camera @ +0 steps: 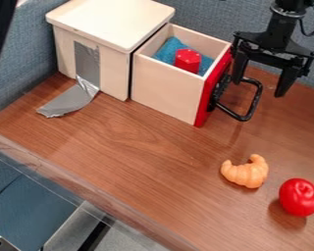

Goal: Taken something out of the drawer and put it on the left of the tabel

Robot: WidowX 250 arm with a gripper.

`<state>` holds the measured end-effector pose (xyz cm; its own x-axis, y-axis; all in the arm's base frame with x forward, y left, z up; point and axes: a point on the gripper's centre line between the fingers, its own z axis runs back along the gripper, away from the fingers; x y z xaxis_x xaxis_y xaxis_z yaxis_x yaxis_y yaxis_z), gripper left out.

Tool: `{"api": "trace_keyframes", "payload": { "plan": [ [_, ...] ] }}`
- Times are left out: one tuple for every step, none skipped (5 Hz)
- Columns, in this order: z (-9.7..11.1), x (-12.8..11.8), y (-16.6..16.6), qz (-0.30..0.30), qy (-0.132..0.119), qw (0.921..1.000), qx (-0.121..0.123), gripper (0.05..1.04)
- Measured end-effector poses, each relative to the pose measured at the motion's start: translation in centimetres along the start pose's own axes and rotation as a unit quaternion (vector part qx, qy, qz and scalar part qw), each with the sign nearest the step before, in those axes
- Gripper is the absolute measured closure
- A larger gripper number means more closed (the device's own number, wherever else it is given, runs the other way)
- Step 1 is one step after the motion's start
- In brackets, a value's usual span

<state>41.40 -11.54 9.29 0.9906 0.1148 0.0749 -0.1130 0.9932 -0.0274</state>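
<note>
Hanging at the upper right, the gripper (258,89) has its fingers wide apart. It should go over the drawer (166,90), then straight down around the red block (188,60) inside, top middle, not pinching the blue cloth (168,49).

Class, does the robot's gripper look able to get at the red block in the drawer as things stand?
Probably yes: the drawer is pulled out and nothing covers the red block. The open gripper hangs outside the red front, so it would likely have to cross over that.
</note>
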Motion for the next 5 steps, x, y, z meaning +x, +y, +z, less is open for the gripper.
{"api": "trace_keyframes", "payload": {
  "plan": [
    [-2.1,-0.5,0.2,0.000,0.026,0.9996,0.010,0.083],
    [-1.9,-0.6,0.2,0.002,0.032,0.9994,0.009,0.083],
    [-1.3,0.0,1.0,0.015,0.029,0.9994,0.005,0.083],
    [-0.7,0.8,1.5,0.027,0.019,0.9995,-0.002,0.083],
    [1.9,1.0,1.3,0.024,-0.009,0.9995,-0.019,0.083]
  ]
}}
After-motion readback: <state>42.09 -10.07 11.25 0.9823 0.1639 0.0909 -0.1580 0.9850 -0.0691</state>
